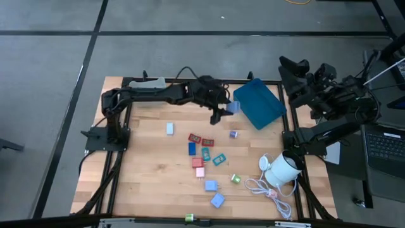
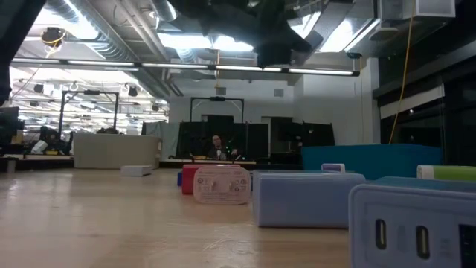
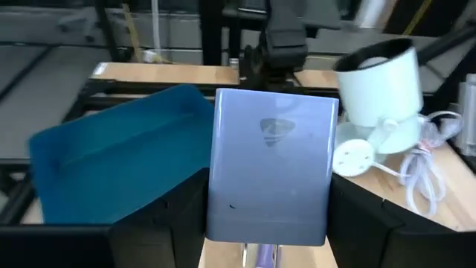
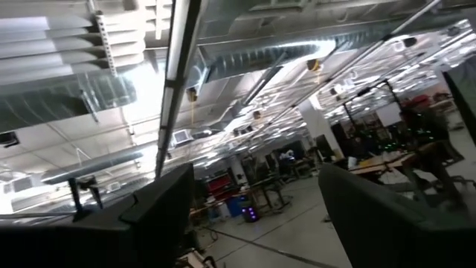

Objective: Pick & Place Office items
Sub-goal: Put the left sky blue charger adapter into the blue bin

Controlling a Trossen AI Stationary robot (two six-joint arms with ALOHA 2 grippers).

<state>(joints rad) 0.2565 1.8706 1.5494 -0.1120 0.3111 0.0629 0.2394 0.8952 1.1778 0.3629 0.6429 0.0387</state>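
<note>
Bare wood is lying open along the counter [image 1: 142, 171] on the left arm's side, giving a claw free passage there. The middle is being crowded by the scattered office items [image 1: 201, 156], and the white round object [image 1: 283, 168] with its coiled cable [image 1: 269, 189] is blocking the near corner on the right arm's side. The blue tray [image 1: 259, 102] is taking up the far edge, with the left claw [image 1: 223, 110], clamped on a light blue block [image 3: 269, 175], hanging just beside it.

Two dark jointed arms [image 1: 158, 94], black cabling.

Robotics lab, exposed ceiling ducts [image 4: 245, 74], workbenches [image 2: 111, 151]
</note>
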